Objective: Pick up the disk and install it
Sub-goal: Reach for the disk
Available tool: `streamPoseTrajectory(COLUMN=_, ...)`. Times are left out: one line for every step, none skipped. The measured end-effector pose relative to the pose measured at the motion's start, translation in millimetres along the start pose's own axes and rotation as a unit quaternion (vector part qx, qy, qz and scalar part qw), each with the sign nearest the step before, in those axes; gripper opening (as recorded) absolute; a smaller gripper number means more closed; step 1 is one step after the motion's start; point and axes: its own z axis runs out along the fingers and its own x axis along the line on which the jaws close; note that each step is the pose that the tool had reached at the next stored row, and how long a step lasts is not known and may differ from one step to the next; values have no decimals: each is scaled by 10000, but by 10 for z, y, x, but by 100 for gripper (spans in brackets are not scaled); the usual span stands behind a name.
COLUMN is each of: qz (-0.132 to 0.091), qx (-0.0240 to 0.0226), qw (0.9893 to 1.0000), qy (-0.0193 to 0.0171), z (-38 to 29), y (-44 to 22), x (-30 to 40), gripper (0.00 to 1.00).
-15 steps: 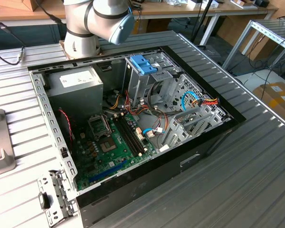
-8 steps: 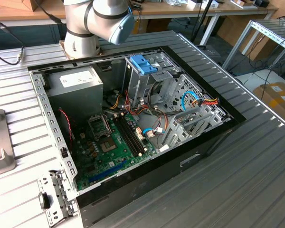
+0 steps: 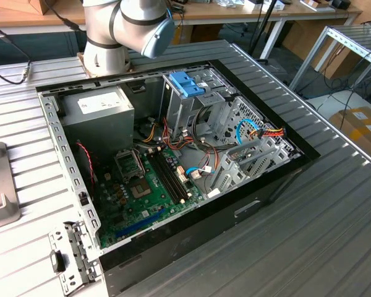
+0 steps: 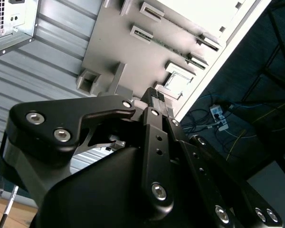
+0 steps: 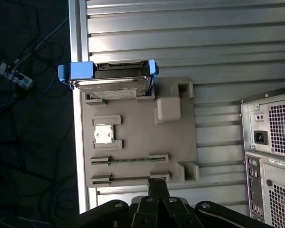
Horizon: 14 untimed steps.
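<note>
First wrist view: the disk [image 5: 109, 81], a flat silver-grey metal slab with rounded corners and bright blue plastic rails [image 5: 80, 71] clipped on its sides, sits on a matte grey moulded plate [image 5: 142, 137] whose face carries raised square pockets and thin slots. The disk is at the end of the plate farthest from the tool [image 5: 157, 183], well apart from it, right at the edge of the surface [image 5: 180, 38], where the ribbed aluminium panels meet a smooth rail; one blue rail juts just past that edge. Whether the disk lies flat or leans cannot be told. The tool is black, angular, with bolted link plates, and in both wrist views its fingers are drawn narrow, meeting with nothing between them [image 4: 155, 95]. Beside the plate stands the perforated grey rear of the computer case [image 5: 270, 142]. In the exterior view the case [image 3: 55, 142] lies open in the middle of the ribbed surface, showing a green circuit board [image 3: 136, 192], a boxy grey power supply [image 3: 99, 108] with a white label, and a blue plastic clip [image 3: 187, 83] on the punched metal drive cage. The arm [image 3: 123, 25], smooth grey with a pale blue cap, rises at the far edge of the surface.
</note>
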Motion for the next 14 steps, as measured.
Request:
streamPoseTrajectory(qz=0, qx=0, qw=10000, qy=0, z=0, y=0, x=6, gripper=10)
streamPoseTrajectory(qz=0, qx=0, qw=10000, qy=0, z=0, y=-1, x=11, gripper=10)
streamPoseTrajectory(qz=0, qx=0, qw=10000, qy=0, z=0, y=-1, x=17, gripper=10)
streamPoseTrajectory(qz=0, qx=0, qw=10000, qy=0, z=-1, y=-2, x=21, gripper=10)
streamPoseTrajectory(qz=0, qx=0, qw=10000, qy=0, z=-1, y=-2, x=27, gripper=10)
streamPoseTrajectory(qz=0, qx=0, qw=10000, qy=0, z=-1, y=-2, x=32, gripper=10)
streamPoseTrajectory(qz=0, qx=0, qw=10000, qy=0, z=-1, y=-3, x=37, gripper=10)
streamPoseTrajectory(qz=0, qx=0, qw=10000, qy=0, z=-1, y=-3, x=41, gripper=10)
streamPoseTrajectory(qz=0, qx=0, qw=10000, qy=0, z=-1, y=-4, x=46, gripper=10)
streamPoseTrajectory(qz=0, qx=0, qw=10000, qy=0, z=-1, y=-4, x=51, gripper=10)
streamPoseTrajectory(qz=0, qx=0, qw=10000, qy=0, z=-1, y=-4, x=57, gripper=10)
streamPoseTrajectory(qz=0, qx=0, qw=10000, qy=-1, z=-1, y=-5, x=61, gripper=10)
streamPoseTrajectory(qz=0, qx=0, qw=10000, qy=0, z=-2, y=-5, x=65, gripper=10)
streamPoseTrajectory(qz=0, qx=0, qw=10000, qy=0, z=-1, y=-5, x=71, gripper=10)
